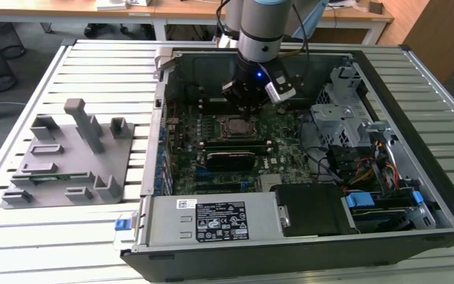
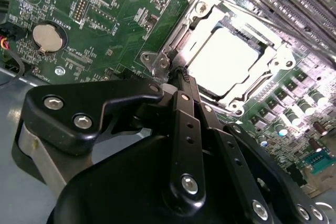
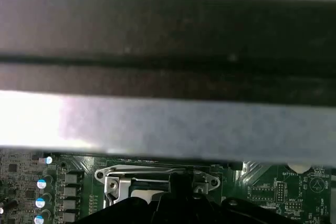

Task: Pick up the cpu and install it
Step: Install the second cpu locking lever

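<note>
Second wrist view: gripper (image 2: 185,74) hides cpu (image 2: 223,59) socket's near edge.

The cpu (image 2: 223,59) shows a pale silvery top inside a shiny metal socket frame (image 2: 273,59) on the green motherboard (image 2: 105,19), which carries fine white print and a silver coin cell (image 2: 46,36). The pincer (image 2: 185,77) is glossy black with silver screw heads. In the exterior view the tray (image 1: 61,160) is plain grey, the case (image 1: 416,148) black, and the counter (image 1: 77,236) white with slats.
</note>
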Motion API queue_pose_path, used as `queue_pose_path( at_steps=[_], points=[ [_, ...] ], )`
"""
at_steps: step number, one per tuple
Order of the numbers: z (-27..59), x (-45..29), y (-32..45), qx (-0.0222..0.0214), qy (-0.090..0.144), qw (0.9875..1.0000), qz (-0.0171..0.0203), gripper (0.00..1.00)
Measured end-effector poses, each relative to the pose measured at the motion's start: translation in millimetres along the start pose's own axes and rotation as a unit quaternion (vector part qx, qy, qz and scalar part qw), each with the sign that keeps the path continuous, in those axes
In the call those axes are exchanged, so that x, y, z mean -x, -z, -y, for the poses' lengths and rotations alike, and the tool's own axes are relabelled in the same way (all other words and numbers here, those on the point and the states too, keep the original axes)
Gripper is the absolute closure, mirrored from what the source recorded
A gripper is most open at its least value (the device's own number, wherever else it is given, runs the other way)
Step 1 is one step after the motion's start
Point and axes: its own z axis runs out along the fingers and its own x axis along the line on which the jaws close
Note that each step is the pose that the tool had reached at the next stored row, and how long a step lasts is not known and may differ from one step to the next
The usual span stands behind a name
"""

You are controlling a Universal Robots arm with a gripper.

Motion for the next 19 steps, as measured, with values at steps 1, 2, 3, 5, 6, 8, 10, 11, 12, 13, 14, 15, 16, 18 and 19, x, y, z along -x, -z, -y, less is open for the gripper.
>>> queue_pose_path(
  at_steps=[1,2,3,5,6,8,10,11,12,13,14,15,16,18,19],
  points=[
    [1.2,0.0,0.1,0.0,0.0,1.0,0.0,0.89],
    [2.3,0.0,0.1,-0.0001,0.0,1.0,0.0,0.89],
    [3.4,-0.1,0.2,0.0,0.0,1.0,0.0,0.89],
    [5.8,-0.2,0.3,0.0,0.0,1.0,0.0,0.89],
    [6.2,-0.2,0.5,0.0,0.0,1.0,0.0,0.89],
    [6.6,-0.3,2.1,-0.0001,0.0,1.0,0.0,0.89],
    [6.6,-0.3,5.0,-0.0001,0.0,1.0,0.0,0.89],
    [6.5,-0.3,6.6,0.0,0.0,1.0,0.0,0.89],
    [6.5,-0.4,8.2,-0.0001,0.0,1.0,0.0,0.89],
    [6.4,-0.4,9.9,0.0,0.0,1.0,0.0,0.89],
    [6.3,-0.4,11.6,-0.0001,0.0,1.0,0.0,0.89],
    [6.3,-0.5,13.2,-0.0001,0.0,1.0,0.0,0.89],
    [6.2,-0.5,14.4,0.0,0.0,1.0,0.0,0.89],
    [6.2,-0.5,15.8,-0.0001,0.0,1.0,0.0,0.89],
    [6.3,-0.5,15.9,0.0,0.0,1.0,0.0,0.89]
  ],
)
